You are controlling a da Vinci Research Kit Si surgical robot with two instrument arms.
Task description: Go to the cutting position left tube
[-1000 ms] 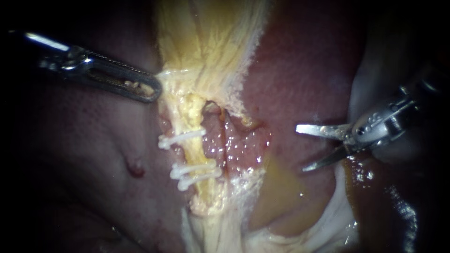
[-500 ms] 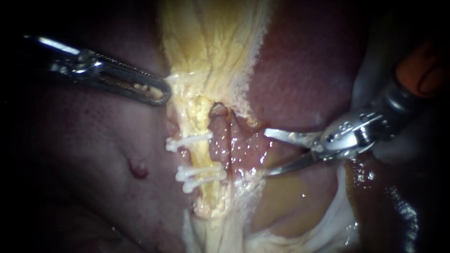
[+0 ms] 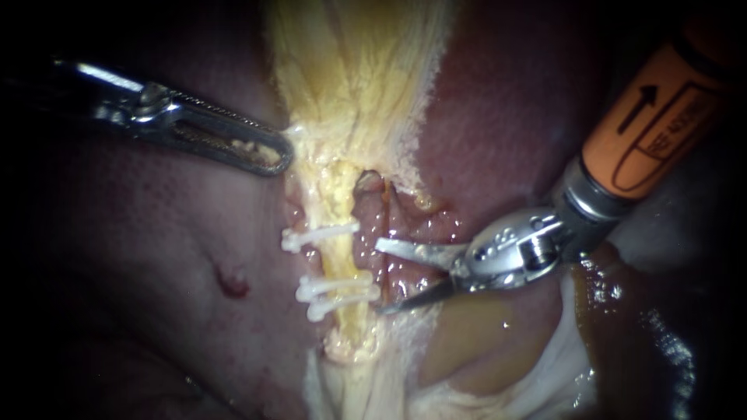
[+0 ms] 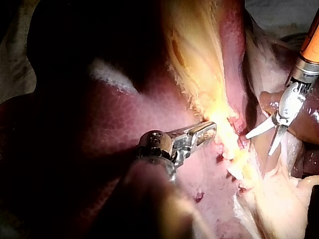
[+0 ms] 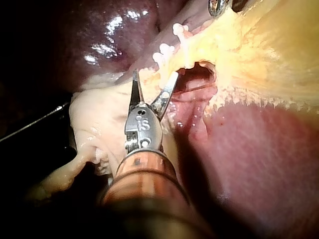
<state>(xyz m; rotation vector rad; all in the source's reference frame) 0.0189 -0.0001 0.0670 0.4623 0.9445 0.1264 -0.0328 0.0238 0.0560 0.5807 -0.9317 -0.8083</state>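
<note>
Jaws of right instrument (image 3: 380,276) open, just beside left tube (image 3: 340,258).

Darkness all round, bright light pooled at the centre.

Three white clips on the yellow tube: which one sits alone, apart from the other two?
The single white clip nearest the left instrument; the paired white clips lie close together farther along the pale yellow tube.

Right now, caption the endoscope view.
Right instrument, blades open, beside the tube, level with the gap between upper clip and lower pair; left instrument at yellow tissue's edge.
</note>
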